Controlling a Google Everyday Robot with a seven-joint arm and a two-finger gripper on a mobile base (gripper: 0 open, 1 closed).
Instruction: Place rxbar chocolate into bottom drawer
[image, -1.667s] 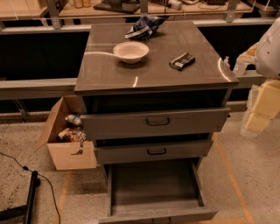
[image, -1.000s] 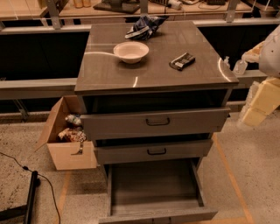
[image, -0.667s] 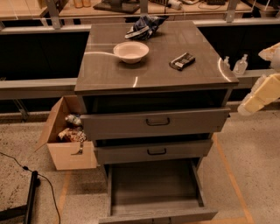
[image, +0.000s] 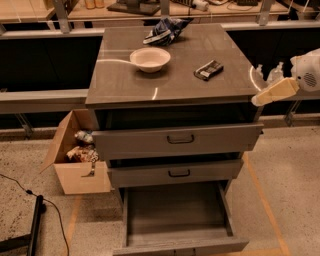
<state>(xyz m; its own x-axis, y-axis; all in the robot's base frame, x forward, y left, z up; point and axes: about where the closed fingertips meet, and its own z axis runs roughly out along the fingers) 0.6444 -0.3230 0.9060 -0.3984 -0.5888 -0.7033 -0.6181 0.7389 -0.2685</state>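
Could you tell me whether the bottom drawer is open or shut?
Open: the bottom drawer is pulled out, grey floor showing. The pincer is just right of the cabinet.

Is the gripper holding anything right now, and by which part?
Nothing is held. The gripper hangs beside the right edge of the cabinet top, apart from the rxbar chocolate, which lies flat on that top.

Cabinet top (image: 125, 85) — a flat grey-brown surface carrying three items. White bowl (image: 150, 59) stands left of centre. The rxbar chocolate (image: 208, 70) lies flat to the bowl's right, apart from it. A blue-and-white patterned bag (image: 165, 30) sits at the rear edge. The gripper (image: 267, 75) hangs just beyond the right edge — not touching the bar.
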